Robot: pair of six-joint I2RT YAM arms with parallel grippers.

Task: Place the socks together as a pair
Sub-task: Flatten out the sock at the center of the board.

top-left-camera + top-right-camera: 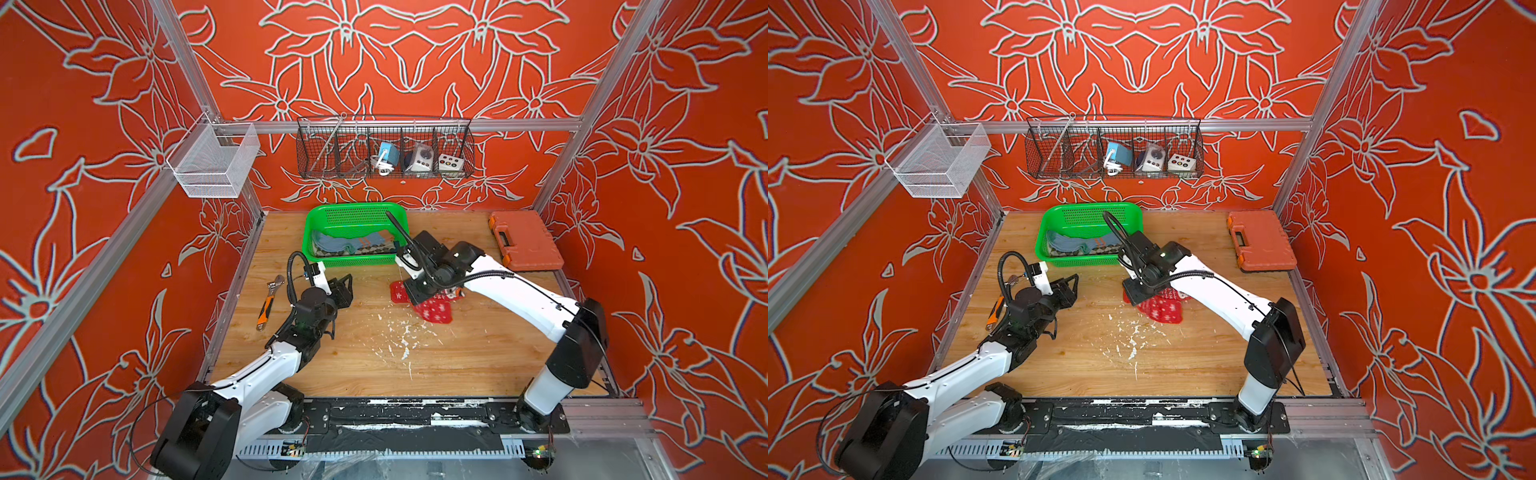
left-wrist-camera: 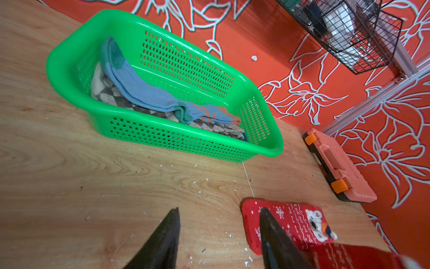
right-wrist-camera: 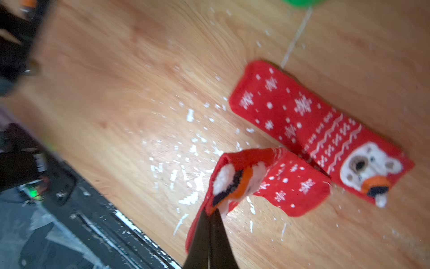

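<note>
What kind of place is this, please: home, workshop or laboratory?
Probably a laboratory robot cell: an aluminium frame holds printed flower walls around a wooden table, and a left arm and right arm stand at its front edge.

bright even light, soft shadows, top views sharp but bowed at edges, right wrist view motion-blurred

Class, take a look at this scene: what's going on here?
The right gripper is pinching one red snowflake sock at its bear end, folded over beside its flat-lying partner on the table. The left gripper hovers open and empty nearby. Blue socks and argyle socks lie in the green basket.
</note>
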